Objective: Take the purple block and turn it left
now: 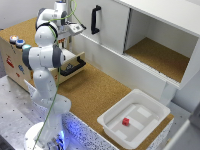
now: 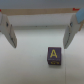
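Hand [image 2: 38, 31] unclenched, grasping nothing; purple cube [image 2: 54, 55], yellow letter A on top, on smooth pale surface.

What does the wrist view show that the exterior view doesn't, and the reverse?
Wrist only: the purple block with a yellow letter A on top, and the hand open above it, fingers apart and not touching it. Exterior only: the arm, the white bin holding a small red block, the open cabinet, the drawer handle. Shared: nothing identifiable; I can't find the purple block in the exterior view.
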Action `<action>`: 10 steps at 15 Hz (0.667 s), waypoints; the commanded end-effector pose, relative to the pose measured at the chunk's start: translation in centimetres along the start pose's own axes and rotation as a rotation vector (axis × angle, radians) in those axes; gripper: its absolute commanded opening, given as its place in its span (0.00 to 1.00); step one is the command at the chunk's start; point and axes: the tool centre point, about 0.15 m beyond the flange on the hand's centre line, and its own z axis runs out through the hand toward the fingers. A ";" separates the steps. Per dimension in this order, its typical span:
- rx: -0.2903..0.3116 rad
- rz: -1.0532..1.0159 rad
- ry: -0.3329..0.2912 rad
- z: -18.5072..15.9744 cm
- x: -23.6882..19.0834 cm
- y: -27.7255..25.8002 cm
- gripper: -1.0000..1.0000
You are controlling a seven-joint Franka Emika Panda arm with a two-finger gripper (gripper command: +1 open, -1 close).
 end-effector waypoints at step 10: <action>-0.078 0.033 -0.009 1.2 1.6 -1.3 1.00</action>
